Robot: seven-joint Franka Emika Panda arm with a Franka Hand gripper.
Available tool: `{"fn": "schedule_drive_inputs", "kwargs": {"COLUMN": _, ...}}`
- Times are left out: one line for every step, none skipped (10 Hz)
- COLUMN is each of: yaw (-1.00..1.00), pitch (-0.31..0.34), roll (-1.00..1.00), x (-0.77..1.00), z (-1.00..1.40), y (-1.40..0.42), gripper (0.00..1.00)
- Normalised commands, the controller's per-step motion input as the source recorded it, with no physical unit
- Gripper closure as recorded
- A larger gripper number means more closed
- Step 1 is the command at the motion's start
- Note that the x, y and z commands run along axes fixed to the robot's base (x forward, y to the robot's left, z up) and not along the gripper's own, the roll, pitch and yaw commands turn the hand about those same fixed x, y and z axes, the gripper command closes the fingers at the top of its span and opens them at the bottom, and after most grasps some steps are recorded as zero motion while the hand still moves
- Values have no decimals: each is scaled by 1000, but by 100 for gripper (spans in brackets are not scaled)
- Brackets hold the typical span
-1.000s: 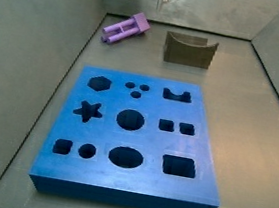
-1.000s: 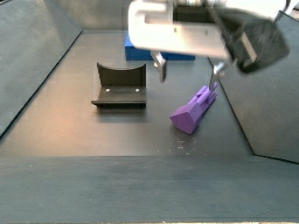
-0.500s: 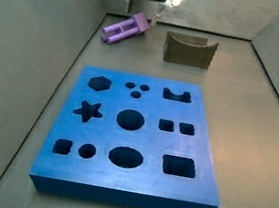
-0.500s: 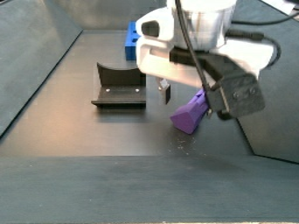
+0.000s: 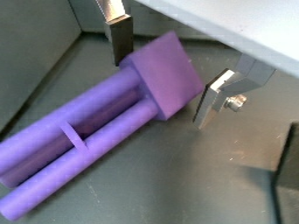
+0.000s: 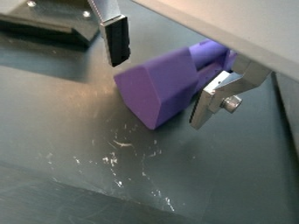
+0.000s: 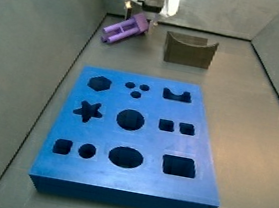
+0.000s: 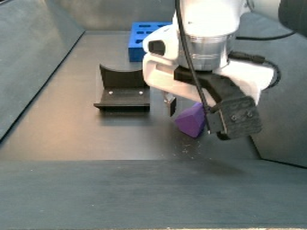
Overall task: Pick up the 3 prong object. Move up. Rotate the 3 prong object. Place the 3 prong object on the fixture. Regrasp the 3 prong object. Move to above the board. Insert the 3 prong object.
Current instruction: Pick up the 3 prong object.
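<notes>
In a wrist view, the gripper [image 5: 166, 72] is seen spread wide, with one finger [image 5: 117, 37] on each side of the block end of the 3 prong object [image 5: 105, 131]. The piece lies flat on the dark floor, its long purple bars running toward the lower left of the frame. The jaws appear set astride the block so that closing would pinch its flat faces; neither pad is seen pressing on it, so nothing is held.

In a wrist view from the opposite side, the gripper [image 6: 163, 72] is again shown open around the blunt purple end of the piece. A corner of the fixture [image 6: 47, 26] is visible at the upper left, which is not made out clearly in the previous view, and fine scratches are seen on the floor.

In a side view, the whole layout is given: the board [image 7: 133, 141] fills the centre and lower frame, the fixture [image 7: 189, 50] stands beyond it at upper centre, and the piece [image 7: 125, 28] lies at upper left under the gripper [image 7: 143, 15].

In a side view from the far end, the piece [image 8: 189, 119] is largely hidden behind the arm, beside the fixture [image 8: 124, 90]; only a corner of the board [image 8: 144, 36] is shown.
</notes>
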Motion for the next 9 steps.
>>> {"fn": "schedule_drive_inputs", "kwargs": {"yaw": -131, "pitch": -19, "roll": -114, "x": 23, "z": -211, "y": 26, "gripper": 0}}
{"fn": "schedule_drive_inputs", "kwargs": {"yaw": -129, "pitch": 0, "roll": -104, "x": 71, "z": -163, "y": 9, "gripper": 0}}
{"fn": "schedule_drive_inputs", "kwargs": {"yaw": -106, "pitch": 0, "roll": -117, "x": 57, "z": -100, "y": 37, "gripper": 0}}
{"fn": "schedule_drive_inputs", "kwargs": {"yaw": -86, "pitch": 0, "roll": -56, "x": 20, "z": -54, "y": 3, "gripper": 0}}
{"fn": "schedule_drive_inputs", "kwargs": {"yaw": -43, "pitch": 0, "roll": -4, "x": 0, "z": -14, "y": 0, "gripper": 0}}
{"fn": "schedule_drive_inputs", "kwargs": {"yaw": 0, "pitch": 0, "roll": 0, "x": 0, "z": 0, "y": 0, "gripper": 100}}
{"fn": "schedule_drive_inputs", "kwargs": {"yaw": 0, "pitch": 0, "roll": 0, "x": 0, "z": 0, "y": 0, "gripper": 100}}
{"fn": "schedule_drive_inputs", "kwargs": {"yaw": 0, "pitch": 0, "roll": 0, "x": 0, "z": 0, "y": 0, "gripper": 100}}
{"fn": "schedule_drive_inputs", "kwargs": {"yaw": 0, "pitch": 0, "roll": 0, "x": 0, "z": 0, "y": 0, "gripper": 100}}
